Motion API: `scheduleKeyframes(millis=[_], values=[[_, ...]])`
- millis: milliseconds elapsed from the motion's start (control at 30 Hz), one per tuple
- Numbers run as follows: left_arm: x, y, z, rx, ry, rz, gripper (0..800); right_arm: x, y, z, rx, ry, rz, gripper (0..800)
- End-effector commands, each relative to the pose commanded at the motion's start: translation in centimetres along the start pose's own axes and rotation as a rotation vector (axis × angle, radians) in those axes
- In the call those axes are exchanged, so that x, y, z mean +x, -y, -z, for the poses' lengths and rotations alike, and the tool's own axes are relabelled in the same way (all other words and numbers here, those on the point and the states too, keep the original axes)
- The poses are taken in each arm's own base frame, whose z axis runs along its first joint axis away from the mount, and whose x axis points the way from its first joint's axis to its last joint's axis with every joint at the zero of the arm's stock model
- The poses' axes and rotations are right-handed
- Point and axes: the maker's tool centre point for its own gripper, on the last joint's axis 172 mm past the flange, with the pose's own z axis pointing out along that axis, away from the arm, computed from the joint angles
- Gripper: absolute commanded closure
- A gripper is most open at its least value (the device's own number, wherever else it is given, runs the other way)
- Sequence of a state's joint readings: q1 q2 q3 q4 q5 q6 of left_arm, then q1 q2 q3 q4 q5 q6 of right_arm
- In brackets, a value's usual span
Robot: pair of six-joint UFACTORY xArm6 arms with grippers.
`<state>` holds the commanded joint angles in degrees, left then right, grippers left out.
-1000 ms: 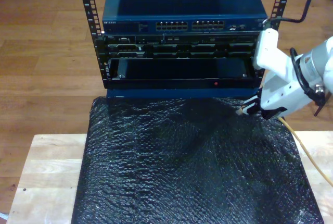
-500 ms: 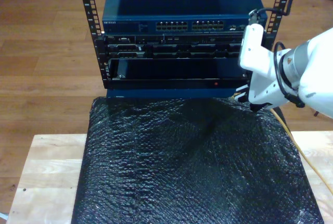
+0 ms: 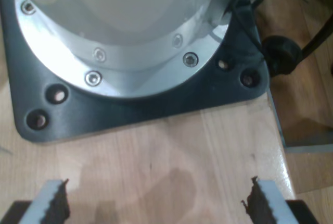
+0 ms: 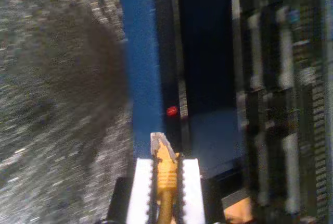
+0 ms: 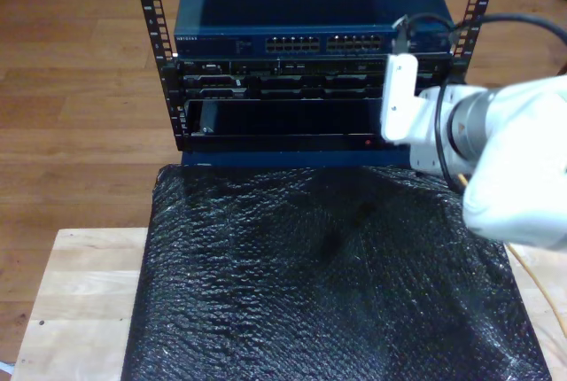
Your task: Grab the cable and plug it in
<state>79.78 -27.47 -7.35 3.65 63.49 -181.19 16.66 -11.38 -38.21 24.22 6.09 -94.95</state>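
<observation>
Wood of the tabletop [image 3: 156, 166] lies under my first gripper [image 3: 154, 203], whose jaws stand spread with nothing between them, beside a black base plate [image 3: 135, 112] bolted to a metal flange [image 3: 119, 52]; this gripper takes no part yet. Along my second gripper [image 4: 165, 179], the jaws pinch the cable [image 4: 165, 174] just behind its plug [image 4: 157, 141], which points toward the dark rack [image 4: 208, 78] near a red light [image 4: 171, 111]; the picture is blurred. From the exterior view, that white arm [image 5: 496, 146] hangs at the view's right, in front of the rack, with the switch [image 5: 310, 27] and its ports [image 5: 323, 43] higher up, and cable trailing off the mat [image 5: 328, 283]. Grabbing looks done; finding a port and pushing the plug in remains.
</observation>
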Motion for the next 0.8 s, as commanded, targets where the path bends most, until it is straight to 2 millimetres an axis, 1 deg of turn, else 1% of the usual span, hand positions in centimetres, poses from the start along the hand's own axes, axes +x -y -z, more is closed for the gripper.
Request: scheduleKeyframes(millis=[100, 200, 367, 467, 533, 567, 667, 800], values=[[0.0, 0.0, 0.0, 0.0, 0.0, -0.002, 0, 0.2, -0.6, -0.5, -0.004, -0.001, 0.0, 800], [0.0, 0.0, 0.0, 0.0, 0.0, 0.0, 0, -0.2, -0.9, -1.5, -0.015, 0.012, 0.004, 800], [0.0, 0.0, 0.0, 0.0, 0.0, 0.0, 0, 0.0, -3.2, -1.2, -0.076, 0.017, 0.031, 800], [0.0, 0.0, 0.0, 0.0, 0.0, -0.002, 0, 0.0, -2.8, -1.2, -0.07, 0.022, 0.077, 800], [0.0, 0.0, 0.0, 0.0, 0.0, -0.002, 0, 0.0, -1.7, -1.2, -0.057, 0.023, 0.094, 800], [0.0, 0.0, 0.0, 0.0, 0.0, -0.002, 0, 0.1, -1.6, -0.8, -0.061, 0.022, 0.1, 800], [0.0, 0.0, 0.0, 0.0, 0.0, -0.002, 0, 0.8, -2.9, 0.9, -0.105, 0.011, 0.112, 800], [0.0, 0.0, 0.0, 0.0, 0.0, 0.0, 0, 1.2, -3.5, 1.3, -0.119, 0.01, 0.144, 800]])
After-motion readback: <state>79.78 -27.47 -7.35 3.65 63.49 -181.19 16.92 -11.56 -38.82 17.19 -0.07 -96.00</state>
